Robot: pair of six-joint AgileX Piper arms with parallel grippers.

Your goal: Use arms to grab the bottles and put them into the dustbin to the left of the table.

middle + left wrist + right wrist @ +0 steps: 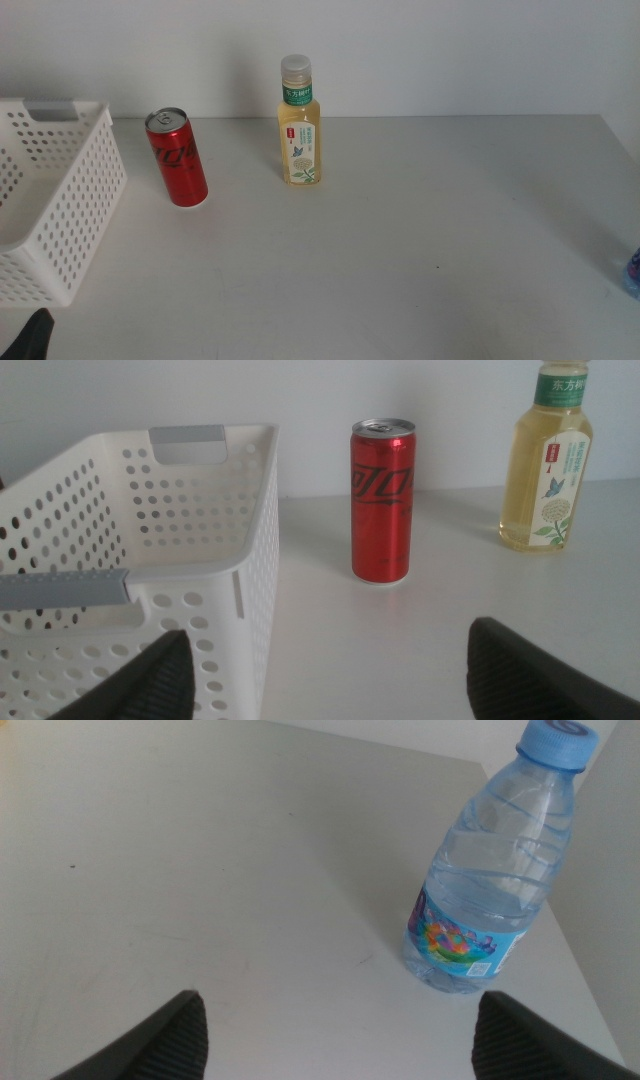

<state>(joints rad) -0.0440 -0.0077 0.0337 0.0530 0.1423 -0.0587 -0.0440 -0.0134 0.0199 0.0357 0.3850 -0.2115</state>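
Fingers (130,680) on my left gripper (330,675) gape wide, empty, the white dustbin (200,510) just beside them, red soda can (381,500) and tea bottle (546,460) upright beyond. Right gripper (335,1035) equally wide near the water bottle (490,870) on the tabletop (420,260).

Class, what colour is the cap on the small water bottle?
Blue. The water bottle shows its cap best in the right wrist view.
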